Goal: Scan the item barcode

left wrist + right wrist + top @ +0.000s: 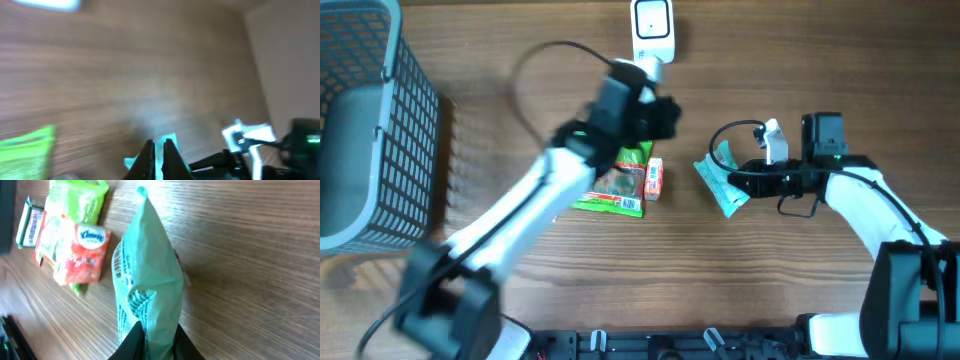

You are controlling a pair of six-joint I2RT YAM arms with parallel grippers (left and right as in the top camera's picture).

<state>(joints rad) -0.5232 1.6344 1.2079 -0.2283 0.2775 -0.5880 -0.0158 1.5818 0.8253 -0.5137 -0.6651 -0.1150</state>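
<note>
Right fingers [131, 342] pinch teal packet [147, 265] (barcode [119, 266] only in wrist view); left fingers [145, 160] closed.

Bright even light; soft shadows; left wrist view motion-blurred.

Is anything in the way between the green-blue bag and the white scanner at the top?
Partly. The right claw grips the teal bag, and the left arm's black wrist sits just below the white scanner, crowding the straight path between them.
</note>
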